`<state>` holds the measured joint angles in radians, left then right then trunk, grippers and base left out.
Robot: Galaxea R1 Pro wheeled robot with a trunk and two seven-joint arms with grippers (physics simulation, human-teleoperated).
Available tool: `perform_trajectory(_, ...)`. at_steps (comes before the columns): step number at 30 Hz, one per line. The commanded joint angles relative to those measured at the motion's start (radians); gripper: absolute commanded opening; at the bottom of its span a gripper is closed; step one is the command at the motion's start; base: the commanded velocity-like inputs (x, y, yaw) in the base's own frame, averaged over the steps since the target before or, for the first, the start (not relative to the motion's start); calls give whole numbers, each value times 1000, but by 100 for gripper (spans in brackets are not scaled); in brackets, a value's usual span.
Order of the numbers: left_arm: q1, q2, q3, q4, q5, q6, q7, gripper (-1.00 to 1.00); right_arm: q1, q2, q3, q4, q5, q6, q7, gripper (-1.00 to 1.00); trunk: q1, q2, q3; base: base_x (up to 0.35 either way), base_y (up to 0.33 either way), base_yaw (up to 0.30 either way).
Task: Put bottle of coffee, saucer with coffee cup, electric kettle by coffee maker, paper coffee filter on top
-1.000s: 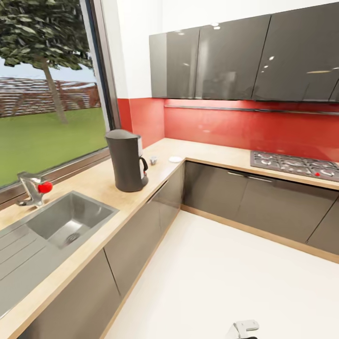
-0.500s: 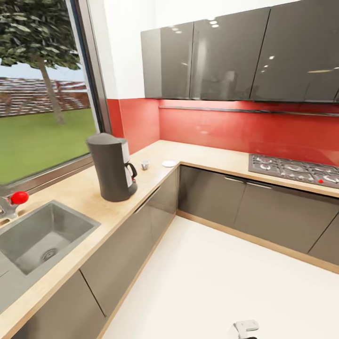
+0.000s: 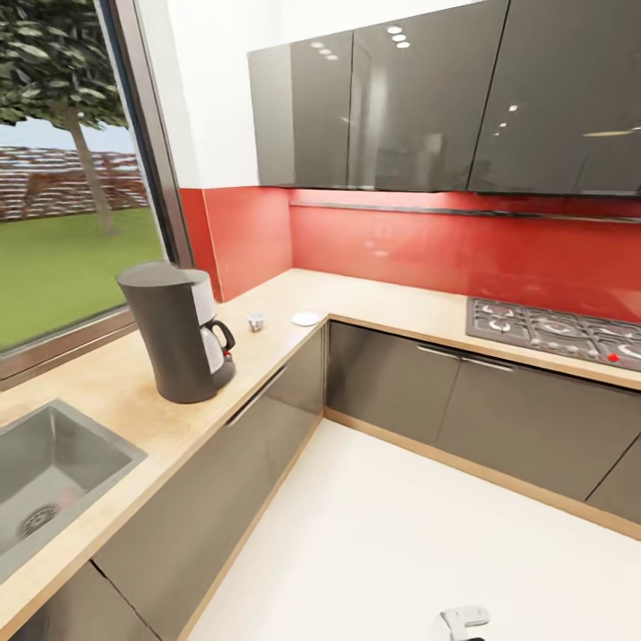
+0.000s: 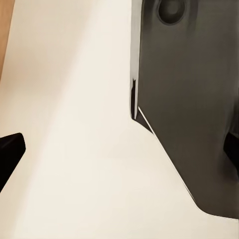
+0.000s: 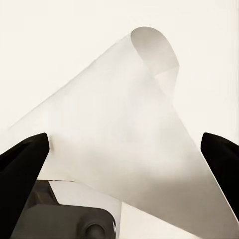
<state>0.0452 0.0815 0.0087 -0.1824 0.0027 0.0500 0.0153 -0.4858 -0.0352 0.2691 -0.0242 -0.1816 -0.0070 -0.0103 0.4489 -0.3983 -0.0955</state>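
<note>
The coffee maker (image 3: 178,329) stands on the kitchen countertop (image 3: 125,418), dark grey with its glass carafe facing right. Farther along, near the corner, sit the small coffee cup (image 3: 256,322) and, apart from it, the white saucer (image 3: 305,318). In the right wrist view my right gripper (image 5: 124,149) is shut on the paper coffee filter (image 5: 124,124), a white cone spanning both black fingertips. Over the pale floor my left gripper (image 4: 122,149) is open and holds nothing. The bottle of coffee and the electric kettle are out of view.
A steel sink (image 3: 44,472) is set in the counter at the left. The gas hob (image 3: 552,328) lies on the right run. Dark wall cabinets (image 3: 401,98) hang above a red backsplash with a thin grey rail (image 3: 463,211). Open pale floor (image 3: 401,534) lies ahead.
The camera has swung right and closer: the tap has left the picture and the coffee maker sits further left and larger. Nothing on the counter has moved.
</note>
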Motion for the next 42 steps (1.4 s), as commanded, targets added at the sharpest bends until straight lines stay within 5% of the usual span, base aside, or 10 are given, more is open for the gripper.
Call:
perform_trajectory(1,1,0,1,-4,1,5,2,100,0,0,9,0,-10,-1,-1,-100,1,-2,-2,293,-202,0)
perform_trajectory(28,1,0,2,-5,2,5,2,100,0,3,9,0,-10,-1,-3,-100,1,-2,-2,288,-206,6)
perform_trajectory(42,1,0,1,-6,2,5,2,100,3,5,9,0,-10,-1,-3,-100,1,-2,-2,286,-210,228)
